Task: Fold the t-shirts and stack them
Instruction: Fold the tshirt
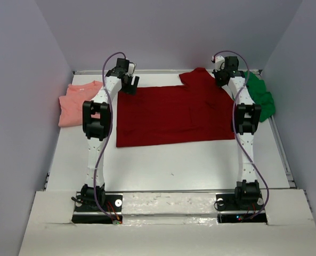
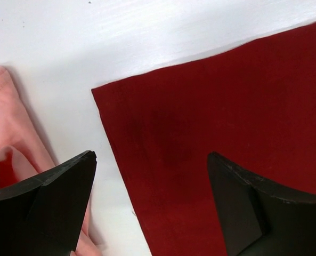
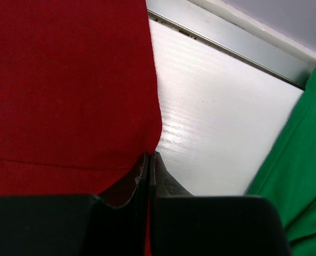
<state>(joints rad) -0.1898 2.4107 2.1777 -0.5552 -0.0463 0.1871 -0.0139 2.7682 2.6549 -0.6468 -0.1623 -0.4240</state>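
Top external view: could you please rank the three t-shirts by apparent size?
1. Dark red cloth t-shirt, spread flat.
2. Salmon pink cloth t-shirt, bunched.
3. Bright green cloth t-shirt, partly behind the right arm: unsure against pink.

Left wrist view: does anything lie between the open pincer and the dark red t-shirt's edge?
Nothing visible does. The left pincer is open over the bare edge of the dark red t-shirt; the salmon pink t-shirt lies apart, across a strip of table.

R gripper (image 3: 149,157): 2 fingers pressed together, nipping hem edge of dark red t-shirt (image 3: 67,90), which fills left side. Bare white table (image 3: 211,128) mid. At right, green t-shirt (image 3: 301,176), apart from red. Metal rail (image 3: 227,45) across top.
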